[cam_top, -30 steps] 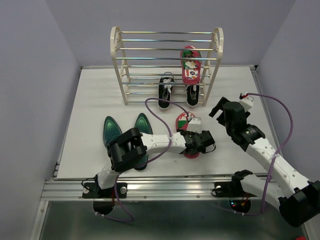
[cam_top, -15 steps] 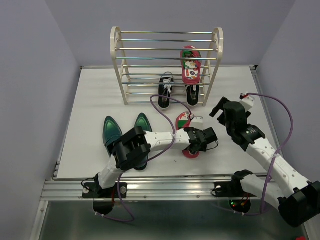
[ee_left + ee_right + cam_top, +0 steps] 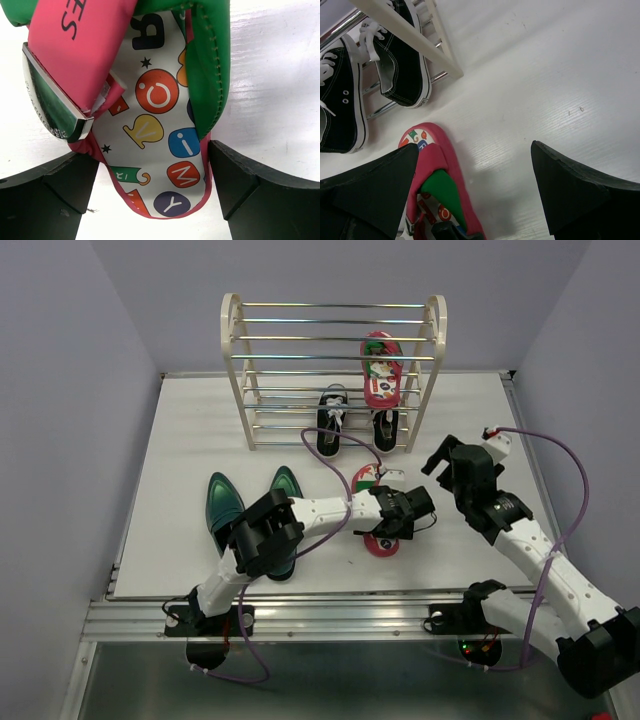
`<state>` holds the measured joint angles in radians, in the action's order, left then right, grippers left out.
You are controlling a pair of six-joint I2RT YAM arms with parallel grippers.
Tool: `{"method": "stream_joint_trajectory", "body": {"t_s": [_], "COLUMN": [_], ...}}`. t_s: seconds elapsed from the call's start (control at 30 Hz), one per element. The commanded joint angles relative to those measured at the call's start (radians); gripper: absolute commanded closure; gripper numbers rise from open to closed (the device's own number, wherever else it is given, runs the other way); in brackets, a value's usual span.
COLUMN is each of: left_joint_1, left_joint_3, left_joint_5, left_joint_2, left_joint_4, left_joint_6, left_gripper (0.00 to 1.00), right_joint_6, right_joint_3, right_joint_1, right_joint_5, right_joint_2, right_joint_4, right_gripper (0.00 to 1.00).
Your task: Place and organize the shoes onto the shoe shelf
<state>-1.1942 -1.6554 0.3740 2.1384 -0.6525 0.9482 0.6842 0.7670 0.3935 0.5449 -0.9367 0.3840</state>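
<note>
A red flip-flop (image 3: 371, 483) with a printed footbed lies on the white table. My left gripper (image 3: 398, 520) is open, low over its heel end; in the left wrist view the heel (image 3: 165, 150) sits between the two fingers, the right one at its rim. The other flip-flop (image 3: 381, 370) lies on an upper tier of the cream shoe shelf (image 3: 233, 350). Two black sneakers (image 3: 331, 422) rest on the lowest tier. Two green loafers (image 3: 225, 502) lie on the table at the left. My right gripper (image 3: 437, 458) is open and empty, right of the flip-flop.
The right wrist view shows the sneakers (image 3: 400, 60), a shelf leg (image 3: 415, 40) and the flip-flop's toe end (image 3: 440, 165) under my left finger. My left arm's purple cable (image 3: 325, 455) loops over the table in front of the shelf.
My left gripper has turned slightly over the flip-flop on the table. My right gripper has shifted slightly. The shoes have not moved.
</note>
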Motion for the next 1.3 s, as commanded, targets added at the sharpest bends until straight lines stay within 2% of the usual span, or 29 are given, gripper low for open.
{"method": "stream_joint_trajectory", "body": {"t_s": [0.0, 0.17, 0.2, 0.27, 0.33, 0.4, 0.43, 0.47, 0.57, 0.8, 0.97, 1.27], "left_joint_1": [0.036, 0.041, 0.041, 0.042, 0.042, 0.044, 0.044, 0.044, 0.038, -0.042, -0.053, -0.096], "left_joint_3": [0.025, 0.020, 0.013, 0.006, 0.008, 0.006, 0.006, 0.006, 0.045, 0.244, 0.325, 0.388], "left_joint_5": [-0.050, -0.046, -0.043, -0.032, -0.023, 0.002, 0.011, 0.023, 0.066, 0.190, 0.195, 0.284], "left_joint_2": [0.136, 0.150, 0.156, 0.163, 0.167, 0.166, 0.161, 0.157, 0.089, -0.202, -0.290, -0.393], "left_joint_4": [0.004, 0.010, 0.005, 0.007, 0.007, 0.007, 0.005, -0.004, 0.010, 0.126, 0.201, 0.186], "left_joint_6": [0.037, 0.035, 0.035, 0.032, 0.029, 0.009, 0.001, 0.001, -0.008, -0.034, -0.055, -0.042], "left_gripper": [0.01, 0.02, 0.05, 0.16, 0.31, 0.58, 0.74, 0.99, 1.00, 1.00, 1.00, 1.00], "right_joint_6": [-0.015, -0.017, -0.017, -0.017, -0.017, -0.018, -0.018, -0.018, -0.023, -0.058, -0.061, -0.063], "right_joint_3": [-0.011, -0.014, -0.014, -0.012, -0.012, -0.011, -0.011, -0.011, -0.008, -0.015, -0.014, -0.009], "right_joint_1": [-0.005, -0.005, -0.005, -0.005, -0.015, -0.015, -0.015, -0.015, -0.015, -0.015, -0.015, -0.015], "right_joint_5": [0.021, 0.026, 0.027, 0.030, 0.033, 0.036, 0.036, 0.036, 0.038, 0.012, 0.020, 0.021], "right_joint_2": [0.027, 0.027, 0.027, 0.030, 0.035, 0.042, 0.044, 0.045, 0.058, 0.078, 0.073, 0.073], "right_joint_4": [-0.046, -0.046, -0.046, -0.046, -0.046, -0.048, -0.046, -0.046, -0.046, -0.077, -0.082, -0.117], "right_gripper": [0.00, 0.00, 0.00, 0.00, 0.00, 0.00, 0.00, 0.00, 0.00, 0.00, 0.00, 0.00]}}
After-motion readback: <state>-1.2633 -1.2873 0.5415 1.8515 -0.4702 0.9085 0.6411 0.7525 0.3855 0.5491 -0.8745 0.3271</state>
